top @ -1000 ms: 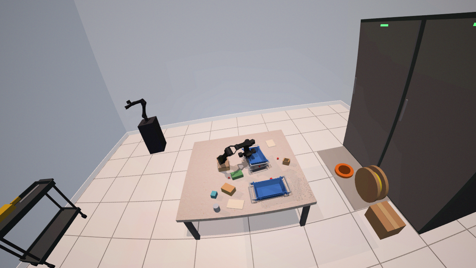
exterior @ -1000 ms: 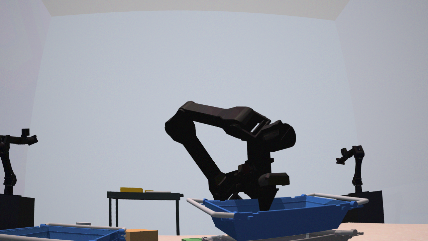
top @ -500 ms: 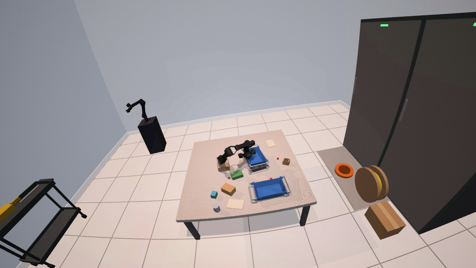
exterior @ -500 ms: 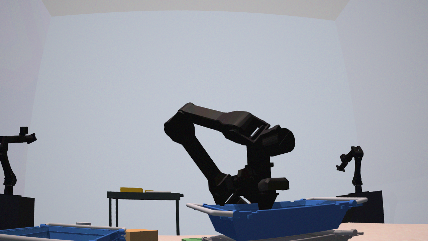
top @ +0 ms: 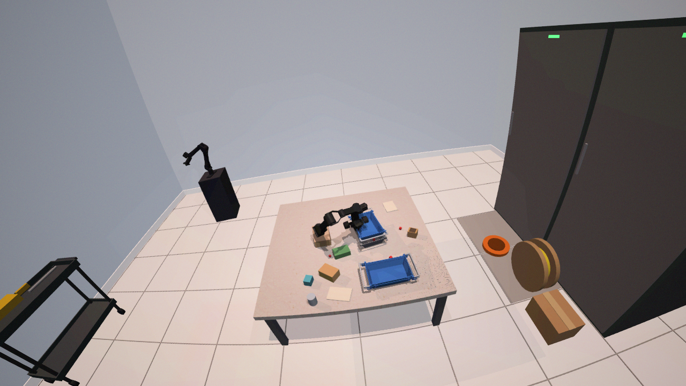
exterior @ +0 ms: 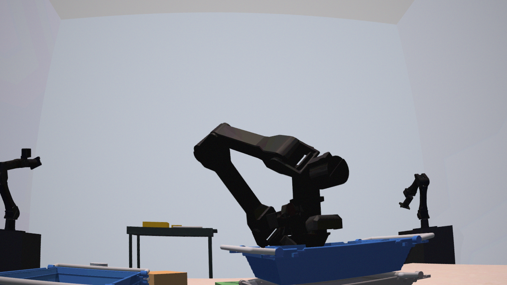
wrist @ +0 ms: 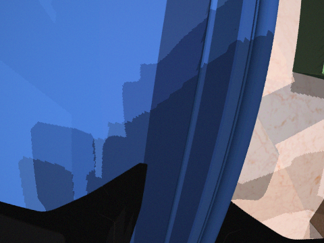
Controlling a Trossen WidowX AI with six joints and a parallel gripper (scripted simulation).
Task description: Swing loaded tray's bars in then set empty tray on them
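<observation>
From the top view, has the pincer (top: 356, 227) (exterior: 308, 242) (wrist: 164, 175) gripping the left-hand long wall of the empty tray (top: 370, 224) (exterior: 329, 262) (wrist: 84, 67), over the loaded tray (top: 373, 243) (exterior: 354, 280). Lies rightward from the pincer, with most of the body on the side away from the arm (top: 341, 213) (exterior: 244, 138). Runs lengthwise from upper left to lower right, roughly in line with the loaded tray. Reaches across from the left, bent at the elbow, with wrist turned down. Leaves another blue tray (top: 389, 273) (exterior: 95, 276) apart, lower on the table (top: 292, 220) (exterior: 460, 269) (wrist: 293, 111).

From the exterior view, shows forearm sloping down from a high elbow, and the pincer pointing steeply down. Sits directly above the loaded tray, though cannot tell whether touching it, whether level, or whether both lower bars are swung fully in. Seems to call for matching the two long axes and keeping both ends above the bars before release; could tip away from the one-sided grip.

From the wrist view, shows the gripped wall running between the dark fingers, interior to the left, bare table surface to the right. Looks like the final placing, not yet let go.
</observation>
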